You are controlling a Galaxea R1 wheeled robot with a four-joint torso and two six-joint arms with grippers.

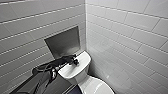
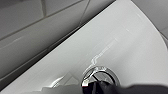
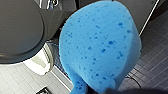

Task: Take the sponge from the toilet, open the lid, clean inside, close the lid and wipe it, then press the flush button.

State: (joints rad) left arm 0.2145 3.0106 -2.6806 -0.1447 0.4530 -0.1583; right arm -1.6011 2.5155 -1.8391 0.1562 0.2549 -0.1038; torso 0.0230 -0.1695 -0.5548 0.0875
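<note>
Left gripper (image 1: 74, 60) sits on the tank top of the white glossy ceramic toilet (image 1: 82, 63), right at the round chrome-ringed flush button (image 2: 101, 75). Whether it is clenched or released, I cannot tell. Right gripper (image 3: 102, 92) clasps the bright blue porous sponge (image 3: 100, 45), with dark floor tiles (image 3: 155, 55) beyond it.

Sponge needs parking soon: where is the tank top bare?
Crowded in the middle: the left pincer hangs over the round chrome flush button. The flat white ceramic tank top is bare between that button and the tiled wall, and at its end toward the corner. The glossy white oval lid shows bare too.
</note>
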